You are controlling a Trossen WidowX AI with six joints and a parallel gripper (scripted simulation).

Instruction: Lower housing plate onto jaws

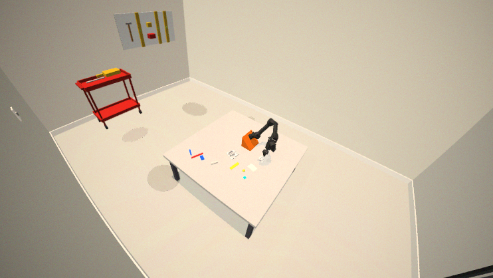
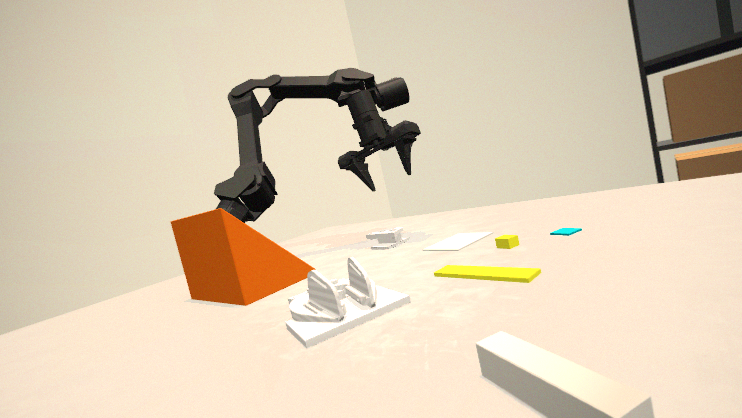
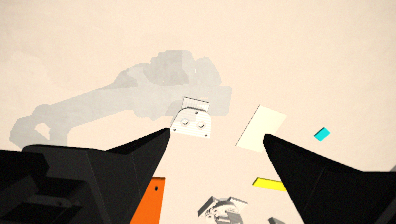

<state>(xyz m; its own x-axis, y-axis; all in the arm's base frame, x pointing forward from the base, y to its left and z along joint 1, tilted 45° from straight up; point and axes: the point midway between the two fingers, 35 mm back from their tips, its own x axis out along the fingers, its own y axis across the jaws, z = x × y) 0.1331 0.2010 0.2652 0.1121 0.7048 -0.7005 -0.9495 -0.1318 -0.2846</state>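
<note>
Exterior view: white housing plate w/ rounded end and small holes (image 1: 260, 158) (image 2: 386, 237) (image 3: 192, 123) is prob. the part to lift; it's on the pale tabletop (image 1: 206, 172) (image 2: 415, 363) (image 3: 300, 40), apart from the white base w/ two upright ribbed jaws (image 1: 232, 154) (image 2: 348, 306) (image 3: 222, 210). Main risk, my read: off-centre descent. In wrist view the plate is nearer the left-hand fingertip in frame, so straight down now cd land a tip on it or shove it along the table. Cause: poor lateral alignment. 2nd risk: plate looks low w/ a raised block at one end, so a shallow or skewed grip might let it tilt, then seat crooked on the stubs. 3rd: knocking a jaw off its pin if lowered off-line, or dragging the plate back up if release is incomplete.

Pose: black six-joint arm (image 1: 274, 129) (image 2: 306, 87) arches up and over from behind the orange wedge block (image 1: 248, 141) (image 2: 212, 259) (image 3: 150, 202); forearm near level, wrist bent down. Black two-finger gripper (image 1: 264, 153) (image 2: 392, 182) (image 3: 215, 134) is wide open, nothing in it, tips slanting down, well above the table.
</note>
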